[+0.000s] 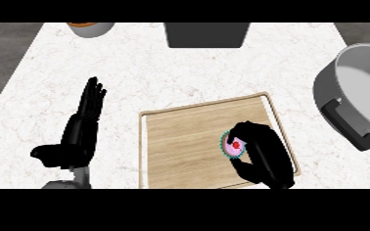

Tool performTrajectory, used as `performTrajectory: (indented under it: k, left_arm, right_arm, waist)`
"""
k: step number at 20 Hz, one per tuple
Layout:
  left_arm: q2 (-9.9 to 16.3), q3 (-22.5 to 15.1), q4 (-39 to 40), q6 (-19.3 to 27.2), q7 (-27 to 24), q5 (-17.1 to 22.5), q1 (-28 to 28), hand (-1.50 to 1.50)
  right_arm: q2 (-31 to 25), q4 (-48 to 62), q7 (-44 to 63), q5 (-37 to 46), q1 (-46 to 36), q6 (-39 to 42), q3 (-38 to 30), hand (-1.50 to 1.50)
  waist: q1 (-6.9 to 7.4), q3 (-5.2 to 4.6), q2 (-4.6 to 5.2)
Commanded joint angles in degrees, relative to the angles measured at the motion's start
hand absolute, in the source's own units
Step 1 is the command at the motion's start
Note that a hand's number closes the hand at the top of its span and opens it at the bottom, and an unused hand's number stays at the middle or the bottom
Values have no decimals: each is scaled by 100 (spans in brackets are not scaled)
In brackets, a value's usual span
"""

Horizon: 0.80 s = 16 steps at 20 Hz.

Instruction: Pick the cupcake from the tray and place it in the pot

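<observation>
On the white marbled counter (180,73) lies a wooden tray (188,147) with a pale raised rim, a little turned so that its far edge climbs toward the right. The cupcake (233,145) is on the right half of this tray: pink frosting, a small red piece on top, and a teal pleated paper cup around it. The right hand (262,156) is on the cupcake. Its black fingers are curled around the cake from the right and from the near side, and they hide only a small part of it, at the right; most of the frosting and the paper edge can be seen. I cannot tell if the cupcake is raised from the wood or touches it.

The left hand (83,122) shows at the left of the tray, well apart from it. It is open, fingers straight and pointing away, thumb out to the left, and it holds nothing.

The grey pot (345,95) with a dark handle is at the right edge of the counter, partly cut by the view. At the far edge is a dark grey box-like thing (207,34), and at the far left a grey bowl (92,28) with something orange inside.
</observation>
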Motion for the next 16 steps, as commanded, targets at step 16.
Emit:
performTrajectory:
  k: [16]
  left_arm:
    - [-62, 237, 325, -207, -174, -46, -147, 0]
  right_arm:
    - [-1135, -1584, -495, 122, 1225, 845, 349, 150]
  waist:
    - [-52, 8, 7]
